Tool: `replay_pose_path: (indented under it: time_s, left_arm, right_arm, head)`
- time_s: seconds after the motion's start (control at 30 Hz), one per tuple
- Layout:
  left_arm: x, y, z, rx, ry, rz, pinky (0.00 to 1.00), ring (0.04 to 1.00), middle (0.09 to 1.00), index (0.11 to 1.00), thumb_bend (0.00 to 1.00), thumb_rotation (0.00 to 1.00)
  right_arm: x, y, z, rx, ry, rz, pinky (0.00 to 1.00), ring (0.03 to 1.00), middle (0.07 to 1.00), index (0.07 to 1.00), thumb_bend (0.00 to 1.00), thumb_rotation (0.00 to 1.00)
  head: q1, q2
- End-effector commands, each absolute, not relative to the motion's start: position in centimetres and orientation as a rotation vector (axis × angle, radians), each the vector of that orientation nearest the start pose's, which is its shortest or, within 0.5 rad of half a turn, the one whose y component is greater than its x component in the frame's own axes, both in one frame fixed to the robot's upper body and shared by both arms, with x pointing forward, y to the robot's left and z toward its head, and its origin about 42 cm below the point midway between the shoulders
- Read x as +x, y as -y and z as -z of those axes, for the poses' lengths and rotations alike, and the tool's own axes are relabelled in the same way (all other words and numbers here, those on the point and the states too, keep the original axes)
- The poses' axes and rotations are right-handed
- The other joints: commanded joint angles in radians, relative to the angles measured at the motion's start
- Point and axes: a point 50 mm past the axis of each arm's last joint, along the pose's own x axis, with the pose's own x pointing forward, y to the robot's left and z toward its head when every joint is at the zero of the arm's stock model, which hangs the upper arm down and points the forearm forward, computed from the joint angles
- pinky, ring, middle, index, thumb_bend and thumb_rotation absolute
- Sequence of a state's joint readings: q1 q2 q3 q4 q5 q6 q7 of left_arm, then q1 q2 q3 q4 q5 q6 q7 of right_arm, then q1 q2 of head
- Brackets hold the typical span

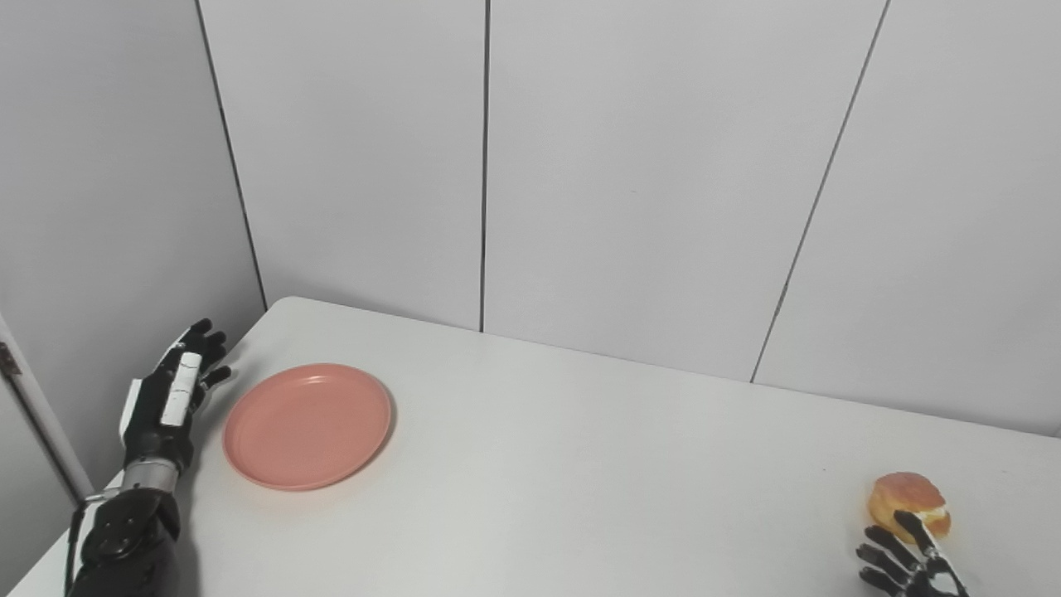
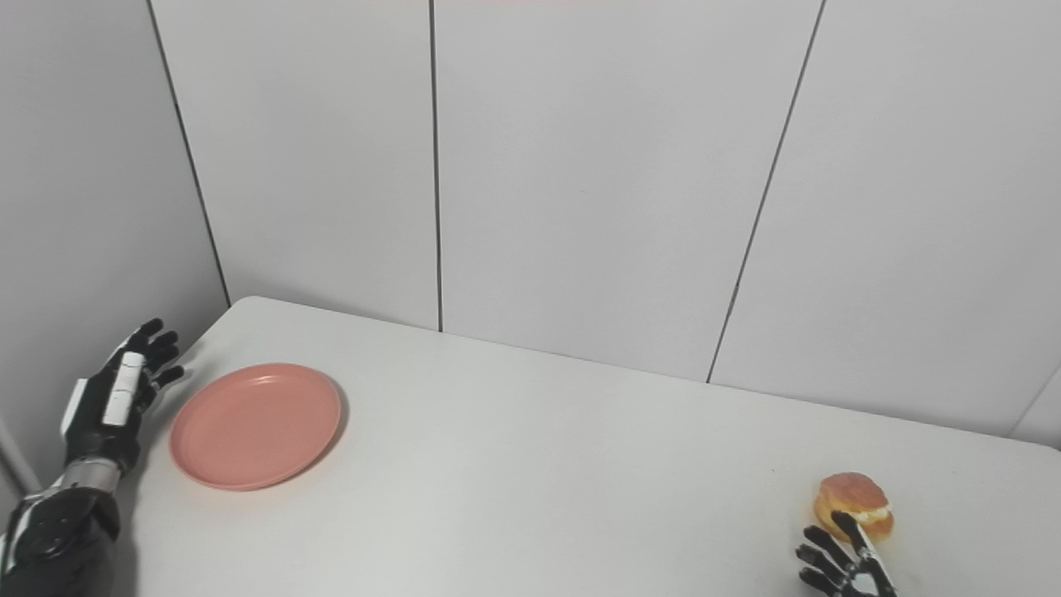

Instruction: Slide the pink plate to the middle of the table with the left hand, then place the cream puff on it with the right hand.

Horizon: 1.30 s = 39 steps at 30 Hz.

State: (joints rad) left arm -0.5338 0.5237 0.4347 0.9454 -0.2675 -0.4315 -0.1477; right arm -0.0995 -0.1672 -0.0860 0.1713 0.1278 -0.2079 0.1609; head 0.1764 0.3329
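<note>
Two things lie on the white tabletop (image 1: 580,464): the pink plate (image 1: 307,425) at its left end and, well apart, the cream puff (image 1: 908,505); the left robot hand (image 1: 172,390) hovers just left of the plate, fingers spread, empty; the right robot hand (image 1: 910,565), fingers apart, reaches just under the cream puff.

Place looked like lab or test booth, not home. White table (image 1: 580,464) stood boxed in by plain pale grey wall panels (image 1: 646,166) with thin dark seams, on back and left side. No decoration, window or furniture showed. Table held only pink plate (image 1: 307,425) and cream puff (image 1: 908,500), set well apart like staged props. Black robot hands, left hand (image 1: 170,398) and right hand (image 1: 908,564), reached in from bottom edge.
</note>
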Motion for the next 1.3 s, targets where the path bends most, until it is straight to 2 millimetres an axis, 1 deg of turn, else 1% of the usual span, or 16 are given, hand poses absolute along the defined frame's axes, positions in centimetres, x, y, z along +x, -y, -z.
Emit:
replay_pose_path:
  time_s: [0.0,0.1,0.2,0.43,0.53,0.63,0.77,0.8,0.87,0.93,1.03,1.1,1.13,1.27]
  left_arm:
    - [40.5,-50.5,-16.8,0.055,0.256,-0.414,0.81,0.862,0.822,0.827,1.0,0.81]
    - [40.7,-50.3,-16.5,0.065,0.238,-0.402,0.8,0.87,0.819,0.823,1.0,0.83]
    - [40.8,-49.8,-16.3,0.072,0.234,-0.38,0.8,0.871,0.83,0.841,1.0,0.84]
    - [41.2,-48.6,-16.1,0.096,0.23,-0.298,0.84,0.868,0.841,0.852,1.0,0.84]
    - [41.2,-47.9,-16.1,0.116,0.231,-0.256,0.84,0.861,0.842,0.852,1.0,0.86]
    - [41.1,-47.4,-16.0,0.133,0.213,-0.201,0.84,0.895,0.883,0.887,1.0,0.86]
    - [40.8,-46.6,-15.9,0.154,0.178,-0.166,0.83,0.902,0.892,0.894,1.0,0.87]
    - [40.8,-46.4,-15.9,0.154,0.168,-0.15,0.9,0.945,0.922,0.929,1.0,0.89]
    - [40.6,-45.8,-16.1,0.158,0.161,-0.116,0.91,0.958,0.929,0.938,0.99,0.9]
    - [40.5,-45.6,-16.1,0.159,0.149,-0.096,0.97,0.986,0.948,0.954,0.93,0.92]
    - [40.6,-45.5,-15.8,0.155,0.131,-0.081,1.0,0.998,0.956,0.988,0.91,0.92]
    - [40.6,-45.3,-15.8,0.159,0.125,-0.077,0.98,0.99,0.944,0.986,0.94,0.91]
    - [40.6,-45.2,-15.7,0.159,0.122,-0.075,0.97,0.985,0.939,0.971,0.94,0.91]
    - [40.5,-44.8,-15.5,0.159,0.114,-0.066,0.95,0.973,0.928,0.946,0.94,0.91]
  right_arm:
    - [28.1,27.1,-5.2,-0.005,-0.022,-0.061,0.78,0.801,0.833,0.919,0.86,1.0]
    - [28.1,27.1,-5.2,-0.01,-0.022,-0.061,0.78,0.797,0.83,0.917,0.87,1.0]
    - [28.1,27.0,-5.2,-0.009,-0.022,-0.064,0.78,0.799,0.83,0.917,0.87,1.0]
    - [28.0,26.9,-5.3,-0.009,-0.02,-0.073,0.77,0.802,0.835,0.916,0.86,1.0]
    - [28.0,26.9,-5.3,-0.017,-0.022,-0.076,0.78,0.802,0.836,0.915,0.85,1.0]
    - [28.0,26.8,-5.4,-0.023,-0.018,-0.079,0.77,0.799,0.831,0.917,0.85,1.0]
    - [27.9,26.7,-5.4,-0.028,-0.02,-0.081,0.77,0.797,0.83,0.918,0.84,1.0]
    - [27.9,26.7,-5.5,-0.026,-0.021,-0.082,0.77,0.798,0.831,0.918,0.83,1.0]
    - [27.8,26.7,-5.5,-0.026,-0.02,-0.082,0.76,0.795,0.828,0.917,0.83,1.0]
    - [27.8,26.7,-5.5,-0.024,-0.021,-0.079,0.76,0.793,0.822,0.916,0.84,1.0]
    - [27.8,26.6,-5.6,-0.019,-0.02,-0.081,0.77,0.794,0.822,0.915,0.84,1.0]
    - [27.8,26.5,-5.6,-0.018,-0.02,-0.082,0.77,0.792,0.819,0.913,0.84,1.0]
    - [27.8,26.5,-5.6,-0.019,-0.02,-0.081,0.77,0.789,0.817,0.911,0.84,1.0]
    - [27.8,26.5,-5.6,-0.025,-0.015,-0.083,0.76,0.784,0.809,0.909,0.84,1.0]
  head:
    - [0.0,0.001]
    - [-0.003,0.003]
    - [-0.005,0.005]
    - [-0.01,0.011]
    - [-0.011,0.011]
    - [-0.013,0.013]
    - [-0.018,0.017]
    - [-0.018,0.017]
    - [-0.018,0.019]
    - [-0.02,0.022]
    - [-0.024,0.025]
    - [-0.026,0.026]
    - [-0.026,0.026]
    - [-0.027,0.028]
